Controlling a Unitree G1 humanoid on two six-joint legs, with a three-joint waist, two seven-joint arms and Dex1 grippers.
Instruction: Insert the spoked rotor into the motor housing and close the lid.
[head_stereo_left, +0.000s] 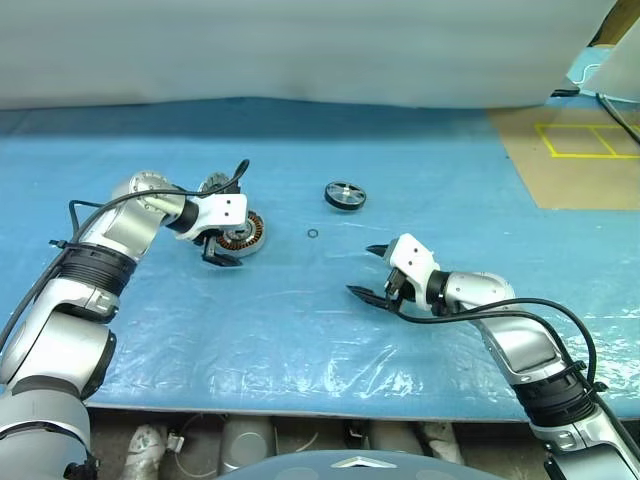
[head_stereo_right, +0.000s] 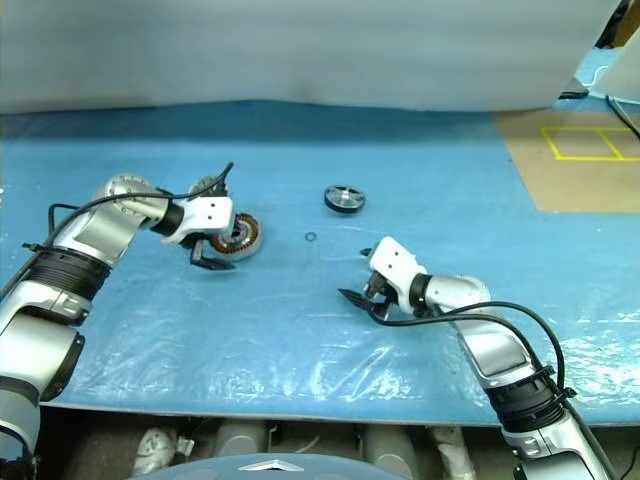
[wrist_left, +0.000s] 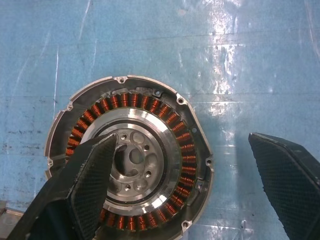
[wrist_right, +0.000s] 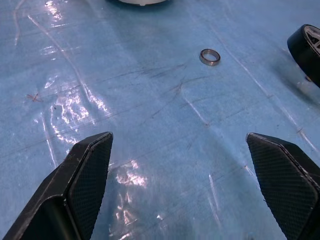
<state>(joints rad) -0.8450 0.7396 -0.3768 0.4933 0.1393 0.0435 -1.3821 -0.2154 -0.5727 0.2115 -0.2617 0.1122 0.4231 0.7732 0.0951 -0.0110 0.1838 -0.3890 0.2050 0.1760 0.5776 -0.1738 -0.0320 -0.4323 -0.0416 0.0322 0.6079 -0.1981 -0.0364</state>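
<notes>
**Both grippers spread wide, rotor not yet in the housing**

Nearest the robot, the right gripper hangs over bare blue plastic sheeting, its two black fingers wide apart and holding nothing. Farther out on the left, the left gripper points down over the motor housing, fingers likewise spread and empty; one fingertip sits above the silvery hub, inside the ring of copper windings. A tiny thin ring lies on the sheeting between the housing and the spoked rotor, which rests farther back, well apart from both grippers. A silvery-grey lid peeks out just behind the left arm.
</notes>
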